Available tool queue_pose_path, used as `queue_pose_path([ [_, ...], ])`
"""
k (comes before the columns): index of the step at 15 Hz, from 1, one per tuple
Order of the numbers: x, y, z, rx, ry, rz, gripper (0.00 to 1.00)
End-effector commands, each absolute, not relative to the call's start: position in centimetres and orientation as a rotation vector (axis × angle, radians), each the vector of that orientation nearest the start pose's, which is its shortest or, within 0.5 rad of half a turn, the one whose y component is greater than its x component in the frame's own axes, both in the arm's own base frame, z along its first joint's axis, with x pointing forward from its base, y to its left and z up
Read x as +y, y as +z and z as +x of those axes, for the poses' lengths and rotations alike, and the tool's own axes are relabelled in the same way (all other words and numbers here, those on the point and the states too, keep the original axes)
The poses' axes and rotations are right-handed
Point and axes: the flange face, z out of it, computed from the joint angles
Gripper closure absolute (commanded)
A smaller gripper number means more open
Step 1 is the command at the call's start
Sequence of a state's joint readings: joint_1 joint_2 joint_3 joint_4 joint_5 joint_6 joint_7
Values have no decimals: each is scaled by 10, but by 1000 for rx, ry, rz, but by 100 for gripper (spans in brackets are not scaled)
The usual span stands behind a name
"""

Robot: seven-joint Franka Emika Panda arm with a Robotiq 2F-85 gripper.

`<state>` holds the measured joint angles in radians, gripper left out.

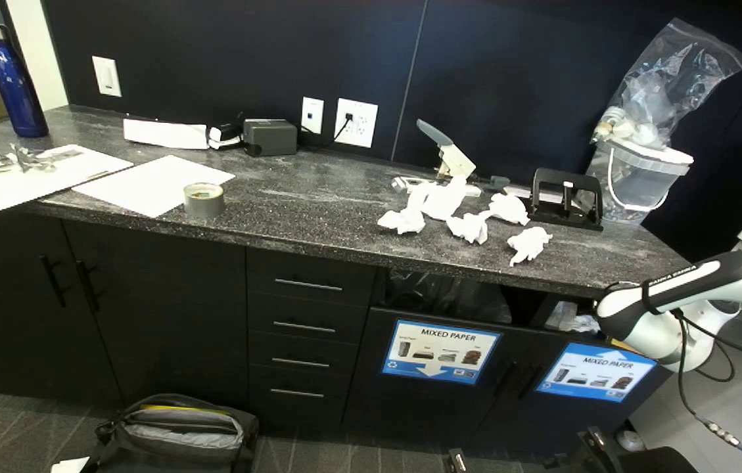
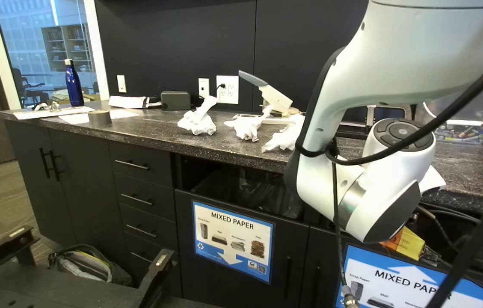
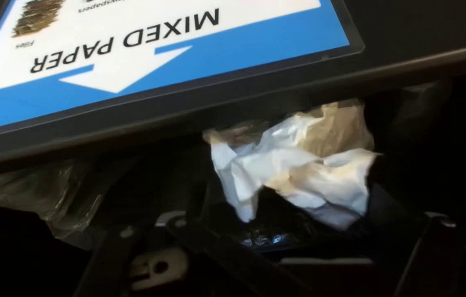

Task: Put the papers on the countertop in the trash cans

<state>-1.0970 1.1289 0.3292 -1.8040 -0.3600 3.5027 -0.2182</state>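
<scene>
Behind the front rim of a trash can (image 3: pixel 220 101), a white-and-tan crumpled paper wad (image 3: pixel 299 165) showed blurred in shadow, its depth unclear. The gripper (image 3: pixel 311 225), dim at the wrist view's bottom, had its jaws spread; whether either touched the wad could not be told. Both exterior views hid the jaws. On the countertop (image 1: pixel 318 197), more paper wads (image 1: pixel 467 227) lay near a hole punch (image 1: pixel 561 213); in an exterior view, the arm (image 2: pixel 395 55) partly covered them.

Paper wads (image 1: pixel 469 228) lie on the worktop (image 1: pixel 318 213), left of the hole punch (image 1: pixel 571 217); under the worktop's front edge, another wad (image 3: pixel 290 165) is in the opening of the right bin (image 1: pixel 561 414).
</scene>
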Motion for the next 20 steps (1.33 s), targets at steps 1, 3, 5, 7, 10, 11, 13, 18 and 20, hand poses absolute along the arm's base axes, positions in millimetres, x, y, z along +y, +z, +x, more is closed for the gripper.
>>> queue_pose_path([
  [1, -413, 50, 472, 631, -1232, -2961, 0],
  [3, -407, 53, 470, 585, -1090, -3008, 0],
  [5, -396, 62, 468, 514, -993, -3033, 0],
  [7, -388, 78, 463, 476, -897, -3057, 0],
  [10, -385, 110, 448, 527, -708, -3128, 0],
  [11, -385, 121, 443, 547, -652, -3152, 0],
  [13, -378, 143, 431, 575, -494, -3196, 0],
  [18, -304, 194, 417, 405, -58, -3183, 0],
  [20, -267, 218, 424, 357, 16, -3147, 0],
])
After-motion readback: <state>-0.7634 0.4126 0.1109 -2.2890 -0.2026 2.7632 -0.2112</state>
